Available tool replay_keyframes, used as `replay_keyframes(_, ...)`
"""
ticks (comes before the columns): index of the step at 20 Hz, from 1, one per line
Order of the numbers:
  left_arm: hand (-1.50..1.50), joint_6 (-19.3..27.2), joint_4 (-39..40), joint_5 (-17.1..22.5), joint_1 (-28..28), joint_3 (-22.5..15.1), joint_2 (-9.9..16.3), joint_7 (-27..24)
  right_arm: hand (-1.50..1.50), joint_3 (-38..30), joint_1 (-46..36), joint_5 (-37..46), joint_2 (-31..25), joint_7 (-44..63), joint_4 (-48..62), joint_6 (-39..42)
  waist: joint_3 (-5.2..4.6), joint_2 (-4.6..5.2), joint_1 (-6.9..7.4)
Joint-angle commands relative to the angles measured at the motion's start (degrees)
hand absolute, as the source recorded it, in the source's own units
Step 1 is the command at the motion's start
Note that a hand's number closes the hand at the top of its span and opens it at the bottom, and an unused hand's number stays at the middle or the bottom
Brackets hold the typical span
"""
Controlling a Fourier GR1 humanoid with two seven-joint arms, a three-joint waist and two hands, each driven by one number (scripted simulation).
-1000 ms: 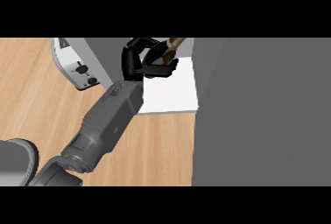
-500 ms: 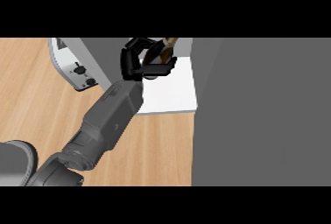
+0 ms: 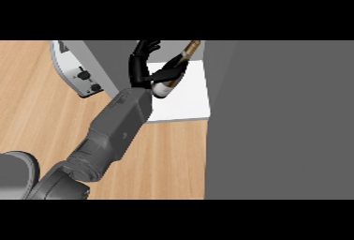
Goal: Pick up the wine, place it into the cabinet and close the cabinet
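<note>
Wine [image 3: 178, 65] is being let go by the one hand [image 3: 143, 65] in view — its black fingers [image 3: 168, 73] have come off the bottle, only the thumb still lying across it, so the hand is opened rather than closed on it. Which of the robot's arms this is I cannot tell for sure: the grey forearm [image 3: 121, 124] rises from the lower left of the head view, which suggests the left, and no second hand shows anywhere. From the fingers outward, the bottle's long axis runs up and to the right, base low and next to the wrist, brown neck and gold top pointing toward the far edge of the view. It is tilted, not upright, over a white surface [image 3: 190, 101] that looks like the floor of the open cabinet — whether the base already touches that surface is hidden by the hand. Just right of the bottle stands a broad grey panel [image 3: 276, 122], probably the cabinet's door or side wall, and the neck lies close beside its left edge; that nearness is what the coming move turns on, since the hand must now come away from the bottle without the neck catching the panel. Left of the hand, a small grey and white appliance with dark knobs [image 3: 77, 75] stands on the wooden counter [image 3: 41, 122], apart from the arm. By count: one bottle, one hand, one appliance, one cabinet.
</note>
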Motion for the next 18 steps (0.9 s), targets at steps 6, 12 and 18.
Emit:
replay_keyframes(6, -1.50, 1.63, 3.14, -2.29, 1.54, -0.63, 0.83, -1.38, -1.50, -0.88, -1.54, -1.65, -0.05, 0.89, -0.75, -0.59, -0.19, 0.47, 0.22)
replay_keyframes(12, -1.50, 2.23, 4.23, -3.09, 1.90, -0.68, 1.46, -0.94, -1.50, -1.26, 0.75, -3.00, -0.81, 1.62, -2.98, 0.51, -0.20, 0.69, -0.88)
replay_keyframes(18, -1.50, 2.06, 2.52, -2.35, 3.59, 0.66, 0.81, -4.36, -1.50, 2.46, 1.98, 0.36, 1.17, -1.04, -1.82, 0.67, -0.20, 0.50, -0.14)
